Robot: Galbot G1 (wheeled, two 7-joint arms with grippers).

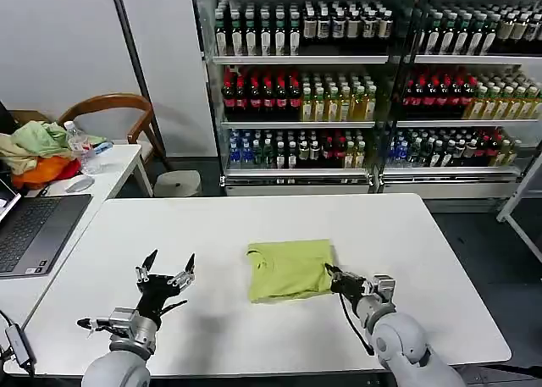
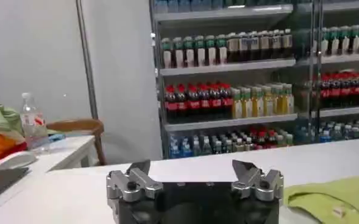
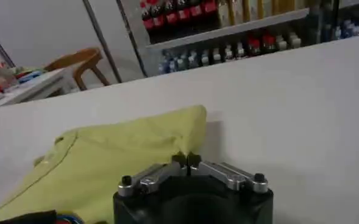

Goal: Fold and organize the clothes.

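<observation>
Lime yellow-green cotton T-shirt [image 1: 290, 269] lies folded into a compact rectangle on the white table [image 1: 254, 222], a bit right of centre, print side not showing. Right gripper [image 1: 333, 275] sits at the shirt's right edge; in the right wrist view its fingertips [image 3: 180, 161] are pressed together right at the fabric edge [image 3: 194, 122]. They look to be pinching the hem, though whether cloth is actually caught between them is hard to tell from this angle. Probably there to tug or square up the fold.

Left gripper [image 1: 168, 268] hovers over bare table well left of the shirt, jaws spread wide, touching nothing; likely waiting clear so it doesn't disturb the fold.

Fold looks mostly done, edges a little uneven on the near side. Heap of pale green and orange garments [image 1: 35, 150] on the side desk beside the dark laptop [image 1: 34, 230], well apart from the work.
</observation>
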